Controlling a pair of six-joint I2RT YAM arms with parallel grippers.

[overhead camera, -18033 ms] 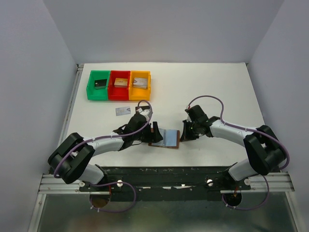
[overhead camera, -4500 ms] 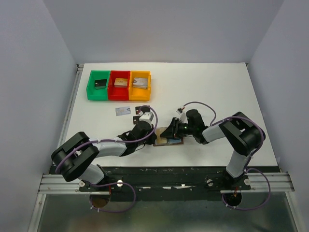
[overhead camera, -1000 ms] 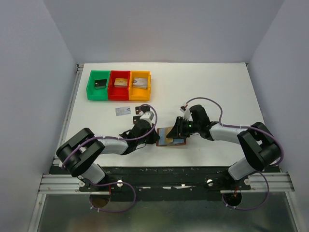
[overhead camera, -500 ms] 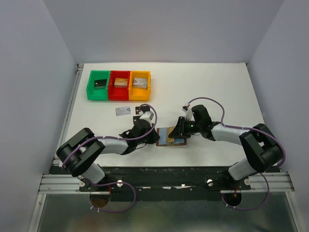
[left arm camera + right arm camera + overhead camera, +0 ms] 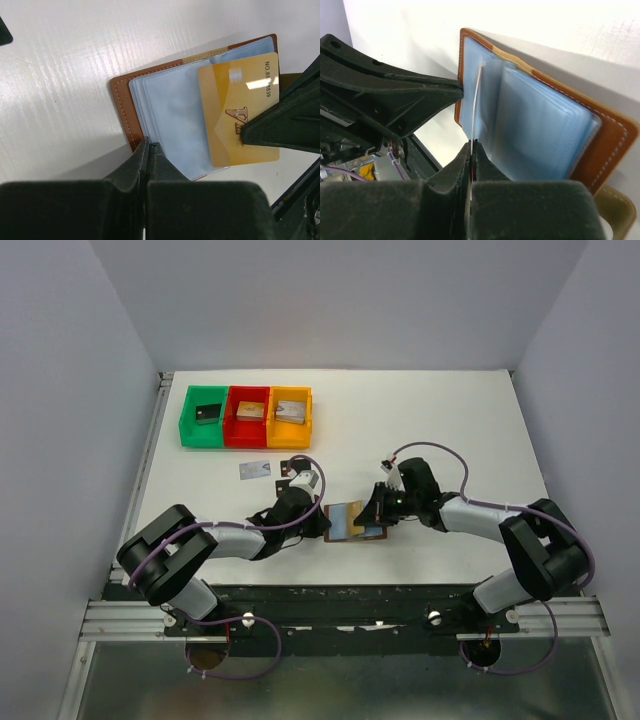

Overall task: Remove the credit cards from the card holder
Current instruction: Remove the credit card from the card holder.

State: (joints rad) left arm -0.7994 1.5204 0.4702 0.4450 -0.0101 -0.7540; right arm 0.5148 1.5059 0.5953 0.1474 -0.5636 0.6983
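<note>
- The left claw (image 5: 148, 146) is shut on the brown edge of the wallet (image 5: 121, 102), at the wallet's 9 o'clock in the top view.
- The wallet lies open on the tabletop (image 5: 450, 420), light blue sleeves up.
- A gold card (image 5: 235, 107) sticks partway out of the sleeves, toward 3 o'clock in the left wrist view.
- The right claw (image 5: 471, 146), at the wallet's 3 o'clock in the top view, is clamped on that card, which its own camera sees edge-on.
- A silver card (image 5: 255, 470) lies loose at the wallet's 10 o'clock, well apart from it.
- A dark card (image 5: 290, 462) lies just beside the silver one, at its 3 o'clock, partly under the left arm's cable.
- Farther, at 11 o'clock, a green tray (image 5: 184, 418), a red tray (image 5: 247, 438) and an orange tray (image 5: 308, 416) stand touching in a row, a small block in each.
</note>
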